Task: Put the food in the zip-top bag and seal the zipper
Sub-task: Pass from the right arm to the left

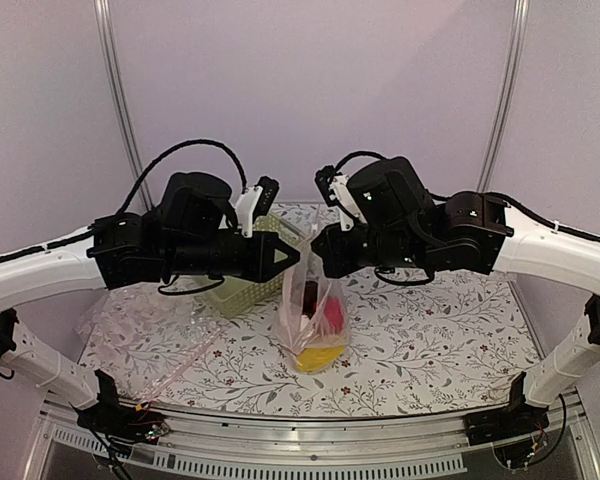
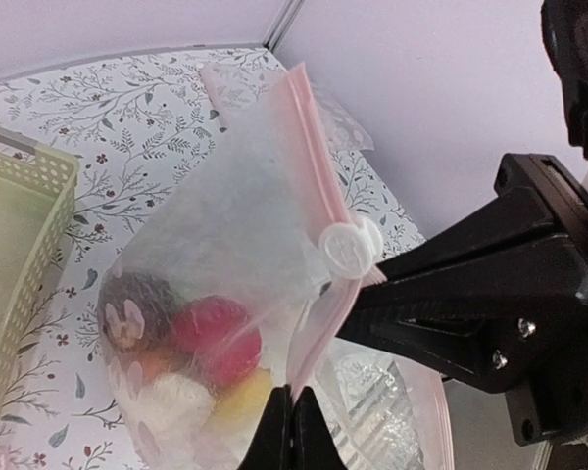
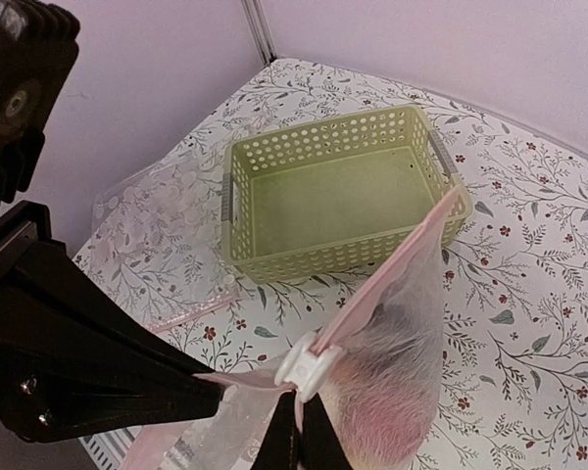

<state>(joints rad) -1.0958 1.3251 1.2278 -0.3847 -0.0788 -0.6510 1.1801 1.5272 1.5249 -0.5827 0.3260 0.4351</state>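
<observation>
Clamping left end effector (image 1: pixel 292 258) and right end effector (image 1: pixel 317 251) on the one zipper (image 2: pixel 314 176), I am hanging one zip-top bag (image 1: pixel 315 320) over the tabletop (image 1: pixel 430 330), four food pieces (image 2: pixel 216 338) showing inside, one basket (image 1: pixel 235 295) at 11 o'clock.

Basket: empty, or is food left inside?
Empty. The basket shows a bare green floor; the food sits inside the zip-top bag.

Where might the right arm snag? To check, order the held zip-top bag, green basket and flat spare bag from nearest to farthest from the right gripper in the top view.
1. zip-top bag, pinched in the right gripper itself.
2. green basket, just left of the bag.
3. spare bag, flat, farthest left.
</observation>
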